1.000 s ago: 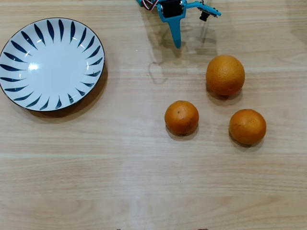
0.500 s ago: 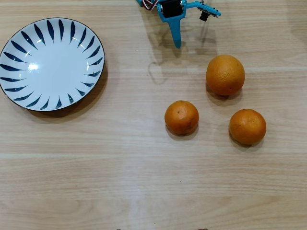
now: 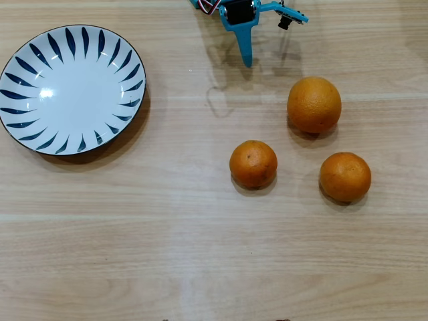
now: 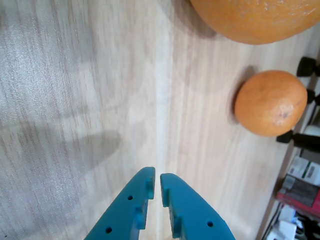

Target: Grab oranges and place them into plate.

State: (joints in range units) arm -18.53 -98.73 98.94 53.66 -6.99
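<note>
Three oranges lie on the wooden table in the overhead view: the large one [image 3: 314, 104] at right, a smaller one [image 3: 253, 164] in the middle and another small one [image 3: 345, 176] right of it. The white plate [image 3: 127, 73] with dark blue strokes sits empty at the upper left. My blue gripper [image 3: 248, 61] is at the top edge, up and left of the large orange, touching nothing. In the wrist view its fingertips [image 4: 155, 176] stand almost together and hold nothing. The large orange [image 4: 260, 17] is at the top and a small orange [image 4: 270, 102] at right.
Bare wood table [image 3: 200, 254] spreads between the plate and the oranges and across the front. In the wrist view the table's edge runs along the right, with dark clutter [image 4: 305, 175] beyond it.
</note>
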